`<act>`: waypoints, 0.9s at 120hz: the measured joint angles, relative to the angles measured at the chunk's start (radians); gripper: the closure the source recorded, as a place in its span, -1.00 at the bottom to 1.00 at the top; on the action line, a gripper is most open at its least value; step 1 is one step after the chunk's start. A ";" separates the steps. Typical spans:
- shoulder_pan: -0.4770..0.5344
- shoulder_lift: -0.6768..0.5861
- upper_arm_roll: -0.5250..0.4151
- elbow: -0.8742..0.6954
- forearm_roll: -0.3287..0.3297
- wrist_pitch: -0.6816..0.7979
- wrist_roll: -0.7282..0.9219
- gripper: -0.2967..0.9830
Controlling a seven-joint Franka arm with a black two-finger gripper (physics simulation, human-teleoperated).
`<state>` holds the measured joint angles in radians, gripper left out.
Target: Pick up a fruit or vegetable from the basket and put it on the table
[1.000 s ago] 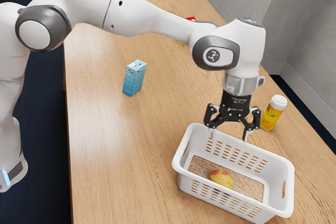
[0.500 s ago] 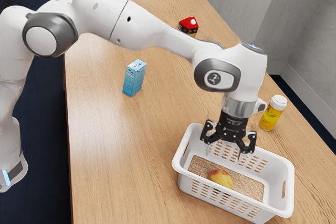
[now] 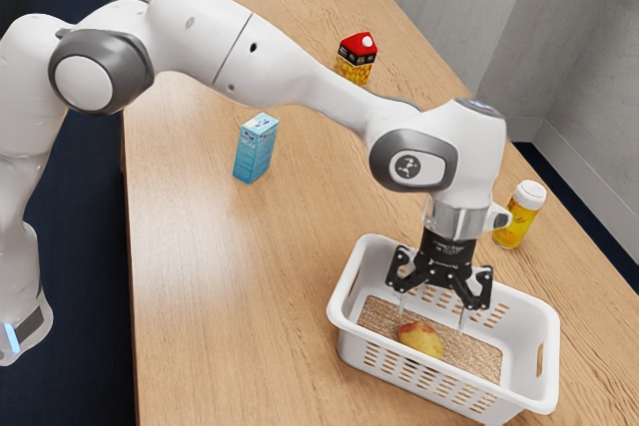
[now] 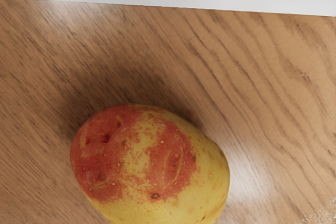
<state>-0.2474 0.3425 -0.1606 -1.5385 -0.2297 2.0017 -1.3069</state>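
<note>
At the far left of the exterior view I see the white arm (image 3: 290,65) rising from the lower left, bending near the upper left and stretching across to the right. The wooden table (image 3: 200,296) runs beneath it, with dark floor (image 3: 85,276) along its left side. Left of centre stands a blue carton (image 3: 255,150), upright and well apart from everything else. Farther right, near the top of the frame, there's a carton with a red top (image 3: 356,59), also on the table.

In the lower right sits the white slotted basket (image 3: 526,331), and in it, toward its left half, is the potato (image 3: 420,339), yellow with red blotches. The black gripper (image 3: 432,317) points down into the basket, just above the potato. Its two fingers are spread apart, and it's holding nothing. In the wrist view, the potato's redder end is toward the left of the frame, its yellower end toward the right, and the basket's white wall crosses the top.

Beyond the basket, at the right, stands a yellow bottle with a white cap (image 3: 519,216), and a grey wall (image 3: 569,77) fills the upper right.
</note>
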 joint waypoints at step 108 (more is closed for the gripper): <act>-0.015 -0.041 0.010 -0.123 -0.117 0.098 -0.396 -0.54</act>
<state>-0.2621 0.3014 -0.1503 -1.6616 -0.3467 2.1000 -1.7033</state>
